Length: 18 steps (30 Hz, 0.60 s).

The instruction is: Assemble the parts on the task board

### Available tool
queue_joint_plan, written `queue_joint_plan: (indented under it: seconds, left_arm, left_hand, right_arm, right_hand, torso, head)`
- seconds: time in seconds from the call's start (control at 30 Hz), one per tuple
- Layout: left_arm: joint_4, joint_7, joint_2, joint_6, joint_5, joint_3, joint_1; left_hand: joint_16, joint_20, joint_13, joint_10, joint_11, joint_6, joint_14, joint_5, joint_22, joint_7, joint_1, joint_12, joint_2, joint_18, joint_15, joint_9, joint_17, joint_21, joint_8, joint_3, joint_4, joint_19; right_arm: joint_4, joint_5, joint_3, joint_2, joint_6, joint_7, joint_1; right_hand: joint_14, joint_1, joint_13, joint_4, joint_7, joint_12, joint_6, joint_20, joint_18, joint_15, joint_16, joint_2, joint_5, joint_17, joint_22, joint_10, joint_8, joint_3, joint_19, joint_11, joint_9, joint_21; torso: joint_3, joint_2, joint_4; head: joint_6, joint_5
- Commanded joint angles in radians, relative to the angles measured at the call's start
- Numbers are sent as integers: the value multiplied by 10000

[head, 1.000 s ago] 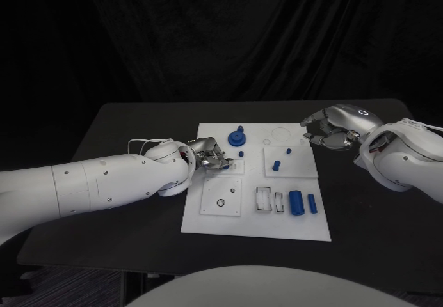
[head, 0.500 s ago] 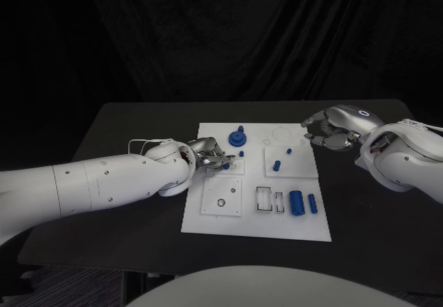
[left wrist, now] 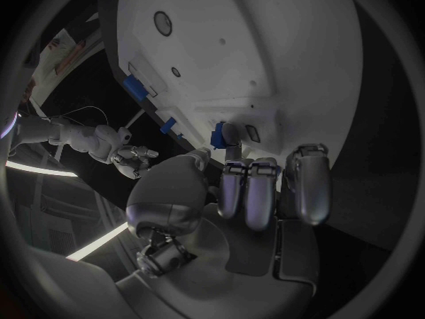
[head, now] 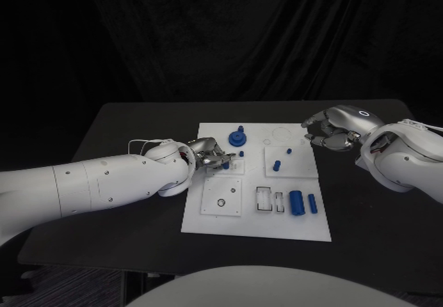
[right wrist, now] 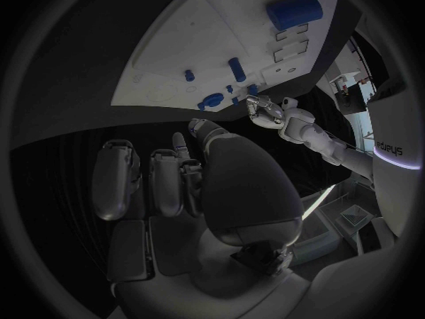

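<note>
White rectangular task board (head: 208,220) lies mid black table (head: 120,121); on it a round blue knobbed part (head: 237,138) at the far edge, a small blue peg (head: 276,165) mid-board, and a blue cylinder (head: 296,202) beside a slimmer blue rod (head: 312,203) near the front right. Left hand (head: 209,157) hovers over the board's left side, fingers pinched on a small blue piece (left wrist: 218,135), partly blocking the square plate beneath. Right hand (head: 330,132) hovers off the board's far right corner, fingers curled in, holding nothing.

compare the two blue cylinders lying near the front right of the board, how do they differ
The thick blue cylinder is much wider than the thin blue cylinder. The thick one is also a little longer. The thick one lies nearer the rectangular slots, the thin one nearer the task board edge. Both lie flat, parallel, untouched by either hand.
</note>
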Motion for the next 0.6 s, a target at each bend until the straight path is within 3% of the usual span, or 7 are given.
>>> queue_joint_plan:
  seconds: [0.03,0.3,0.43,0.5,0.53,0.6]
  left_arm:
    - [-19,84,11,114,24,-24,-49]
    - [-32,138,-9,145,24,-24,-49]
    - [-33,183,-22,195,24,-24,-49]
    - [-34,203,-26,221,24,-24,-49]
    - [-35,216,-28,237,24,-24,-49]
    - [-37,235,-31,271,24,-24,-49]
  left_hand:
    - [26,2,2607,1074,-19,-58,1039,-25,483,-11,-161,25,84,-43,-20,201,2633,-44,129,-156,-4,33]
    - [26,-21,2607,1074,-55,-32,1039,120,504,-57,-242,25,264,-42,-46,602,2633,-63,353,-391,-12,35]
    - [26,-39,2607,1074,-79,-29,1039,350,517,-87,-191,25,343,-41,-66,831,2633,-76,461,-491,-16,36]
    - [26,-48,2607,1074,-89,-43,1039,491,524,-98,-130,25,364,-41,-75,932,2633,-82,496,-525,-19,36]
    - [26,-61,2607,1074,-102,-83,1039,796,537,-115,46,25,348,-41,-87,1062,2633,-89,526,-530,-33,37]
    - [26,-71,2607,1074,-111,-121,1039,981,544,-125,251,25,312,-40,-94,1172,2633,-101,539,-520,-42,36]
  right_arm:
    - [17,-23,6,-19,111,-221,-23]
    - [13,-22,6,-22,143,-248,-23]
    - [9,-22,6,-18,151,-255,-23]
    - [7,-22,6,-17,150,-257,-23]
    - [5,-22,6,-16,149,-257,-23]
    - [3,-22,6,-14,144,-258,-23]
  right_hand:
    - [530,-80,2334,13,7,-52,98,85,130,77,-80,-30,62,195,1821,752,-65,66,64,83,-15,-50]
    - [525,-96,2313,24,9,-71,104,85,132,78,-95,-25,61,177,1818,731,-65,74,59,84,-16,-62]
    - [521,-106,2288,30,10,-94,107,86,136,79,-108,-21,60,162,1812,707,-64,80,52,85,-17,-82]
    - [515,-112,2260,33,10,-120,109,86,143,80,-130,-17,60,135,1803,678,-65,86,41,85,-18,-115]
    - [515,-112,2260,33,10,-120,109,86,143,80,-130,-17,60,135,1803,678,-65,86,41,85,-18,-115]
    - [515,-112,2260,33,10,-120,109,86,143,80,-130,-17,60,135,1803,678,-65,86,41,85,-18,-115]
  torso:
    - [4,1,2]
    - [1,0,-1]
    - [0,1,-2]
    - [-3,1,-4]
    - [-3,1,-4]
    - [-5,-1,0]
  head:
    - [-1,-3]
    - [-1,18]
    - [-1,20]
    - [-1,27]
    - [-1,29]
    - [-1,31]
